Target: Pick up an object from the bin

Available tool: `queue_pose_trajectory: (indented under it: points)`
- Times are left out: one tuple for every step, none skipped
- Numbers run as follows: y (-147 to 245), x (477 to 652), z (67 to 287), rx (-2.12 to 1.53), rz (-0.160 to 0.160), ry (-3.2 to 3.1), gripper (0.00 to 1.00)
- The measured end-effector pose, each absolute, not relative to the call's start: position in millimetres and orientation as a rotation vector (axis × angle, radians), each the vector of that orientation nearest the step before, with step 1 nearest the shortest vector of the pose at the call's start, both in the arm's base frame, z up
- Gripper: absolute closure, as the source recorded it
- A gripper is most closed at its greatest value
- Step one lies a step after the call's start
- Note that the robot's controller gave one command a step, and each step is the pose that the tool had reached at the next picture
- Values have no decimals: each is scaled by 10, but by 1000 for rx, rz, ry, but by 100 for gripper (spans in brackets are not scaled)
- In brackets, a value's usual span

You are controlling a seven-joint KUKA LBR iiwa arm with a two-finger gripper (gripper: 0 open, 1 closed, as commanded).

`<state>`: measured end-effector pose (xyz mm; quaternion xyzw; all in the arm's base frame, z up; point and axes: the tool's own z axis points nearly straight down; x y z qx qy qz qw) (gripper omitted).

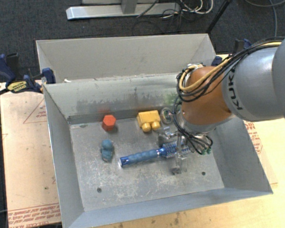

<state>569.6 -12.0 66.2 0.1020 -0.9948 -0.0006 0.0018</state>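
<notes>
Bin [139, 188] of grey sheet metal, sloped walls, flat bottom. The bottom is scuffed and streaked with pale scratches, with a few dark specks near the front. Dark carpeted floor [25, 22] lies beyond the bin. Loose cables [192, 0] lie on it at the far side.

Arm [259, 83] enters from the right, a grey link ending in an orange wrist cover [205, 98] with yellow and black wires looped over it. The wrist hangs over the right half of the bin and hides part of the back wall and the bottom beneath it.

Claw [178, 156] is low over the bin bottom, right of centre. It sits at the right end of a long blue rod [141, 158]. The rod lies flat, running left to right and rising slightly to the right. Its right end disappears into the claw's metalwork. I cannot tell whether the claw is released or clenched, nor whether the rod is gripped.

Other contents, all apart from one another:
- yellow toy piece [148, 120], just beyond the rod and near the wrist, close to the back wall
- orange-red hexagonal block [109, 122], left of the yellow piece, at the foot of the back wall
- small lumpy blue thing [107, 150], near the rod's left end but not touching it

The front part of the bottom carries nothing but scratches.
</notes>
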Motion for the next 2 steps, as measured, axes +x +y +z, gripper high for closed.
queue_pose_trajectory:
  points:
    - [-192,5786,1008,594,0,-3090,0]
    - [-344,5868,1066,363,-1,-3125,0]
